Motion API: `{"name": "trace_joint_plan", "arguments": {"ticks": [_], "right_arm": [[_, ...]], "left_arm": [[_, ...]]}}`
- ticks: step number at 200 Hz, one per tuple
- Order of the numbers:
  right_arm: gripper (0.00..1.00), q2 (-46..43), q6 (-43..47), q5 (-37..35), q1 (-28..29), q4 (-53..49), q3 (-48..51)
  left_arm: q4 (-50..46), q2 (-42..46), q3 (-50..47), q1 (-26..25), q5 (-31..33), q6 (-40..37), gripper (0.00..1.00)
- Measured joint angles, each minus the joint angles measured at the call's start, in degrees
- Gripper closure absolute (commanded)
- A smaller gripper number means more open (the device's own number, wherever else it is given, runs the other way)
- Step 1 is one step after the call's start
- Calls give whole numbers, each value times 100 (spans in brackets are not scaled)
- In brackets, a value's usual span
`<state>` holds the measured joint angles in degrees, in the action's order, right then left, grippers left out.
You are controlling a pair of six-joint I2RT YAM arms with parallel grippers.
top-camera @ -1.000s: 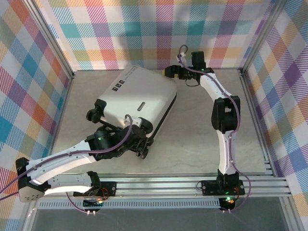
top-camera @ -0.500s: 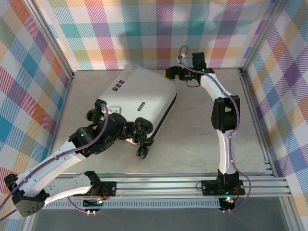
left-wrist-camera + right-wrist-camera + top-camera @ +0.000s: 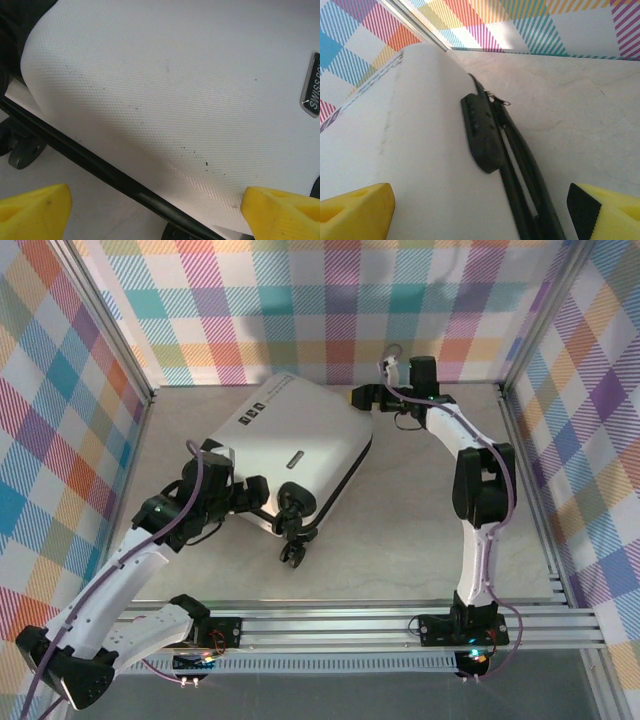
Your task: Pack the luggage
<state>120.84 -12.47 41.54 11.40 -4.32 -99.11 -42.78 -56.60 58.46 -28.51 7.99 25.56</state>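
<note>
**Both my grippers open at opposite ends of the closed case**

My left gripper sits at the wheel end of the luggage. Its yellow fingers are spread wide and pinch nothing. I judge it is there to steady or nudge that end. I cannot tell whether the fingers touch the shell.

My right gripper hangs over the far corner, by the back wall, jaws equally wide and empty. It looks down the side with the black lock block and zipper band, likely lined up for the zipper pulls.

The luggage lies flat on the table, angled, left of centre. It is shut, with the white pebbled shell facing up. It has a small logo plate and black wheels at the near end, and some dark specks mark the shell. Since it is closed, packing looks close to finished, or else it has not been opened yet.
</note>
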Motion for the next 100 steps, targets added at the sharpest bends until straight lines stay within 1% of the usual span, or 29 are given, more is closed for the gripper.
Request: {"name": "trace_joint_plan", "arguments": {"ticks": [19,25,48,66,75,100], "right_arm": [[10,-518,-33,138,28,186,741],[10,-662,-4,-35,52,380,981],[11,-1034,-63,-330,-7,911,1606],[11,-1355,-153,-603,-9,1241,2083],[11,-1510,-214,-643,-7,1394,2330],[11,-1873,-339,-678,129,1659,2865]], "left_arm": [[229,-367,155,308,-302,-179,11],[293,-518,229,389,-393,-251,11],[402,-1045,581,841,-590,-514,12],[527,-1475,887,1158,-629,-667,12],[754,-1727,1036,1296,-627,-717,12],[1320,-2417,1440,1432,-671,-846,12]]}}
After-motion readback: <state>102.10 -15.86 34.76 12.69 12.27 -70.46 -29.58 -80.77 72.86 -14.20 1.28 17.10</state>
